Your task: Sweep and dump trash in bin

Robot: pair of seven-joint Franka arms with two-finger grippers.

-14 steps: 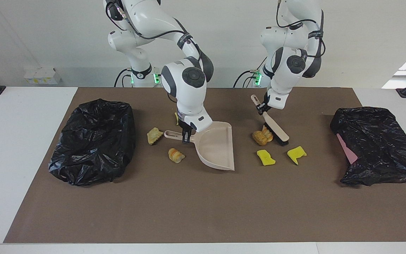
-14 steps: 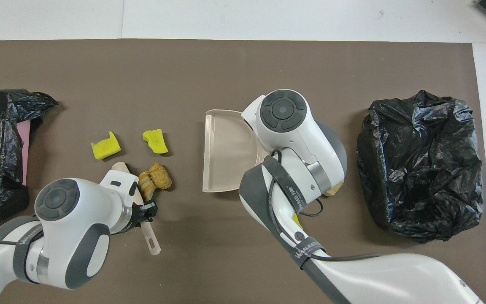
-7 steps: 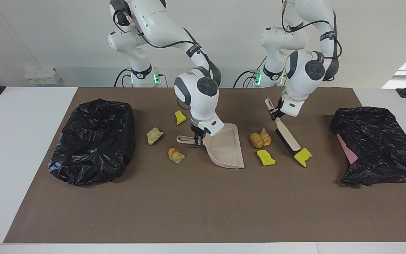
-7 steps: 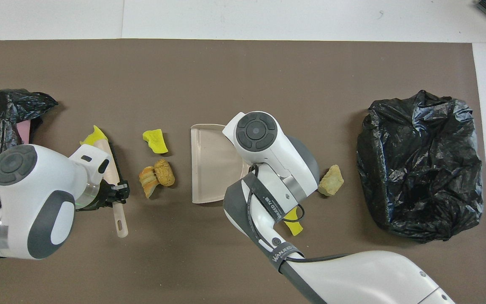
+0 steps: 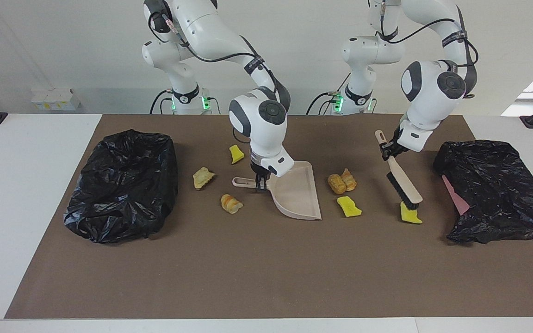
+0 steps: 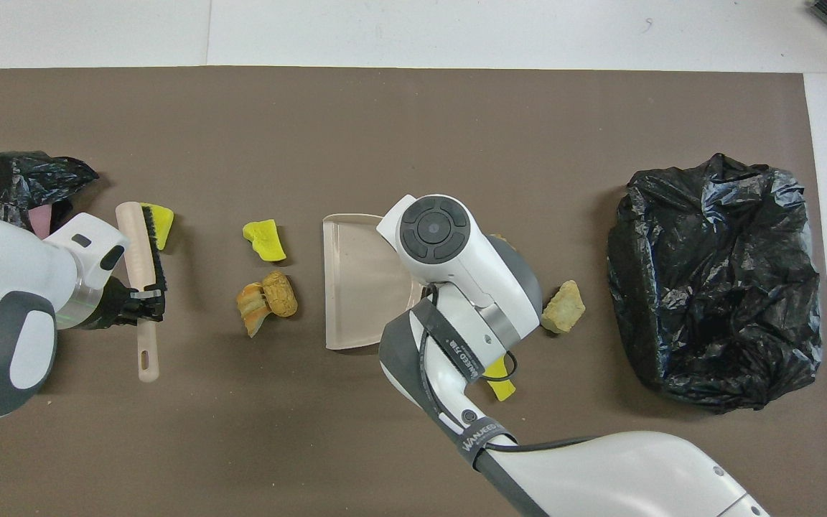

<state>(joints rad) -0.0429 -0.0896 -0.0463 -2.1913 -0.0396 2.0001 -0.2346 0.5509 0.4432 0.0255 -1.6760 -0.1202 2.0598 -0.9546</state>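
While the yellow sponge chunk (image 5: 410,216) lies at the bristle tip of the brush (image 5: 403,185), toward the left arm's end of the table, I read the coming sweep as a push from there toward the dustpan (image 5: 297,195), whose open mouth faces the left arm's end. Between chunk and pan lie a second yellow chunk (image 5: 349,206) and two tan pastry pieces (image 5: 342,181). Three more scraps sit near the pan's handle end, toward the black bin bag (image 5: 123,185). My left gripper (image 5: 389,148) is clamped on the brush handle, long axis running away from the robots and sloping down to the mat. My right gripper (image 5: 260,183) pinches the dustpan handle, which points toward the bin bag
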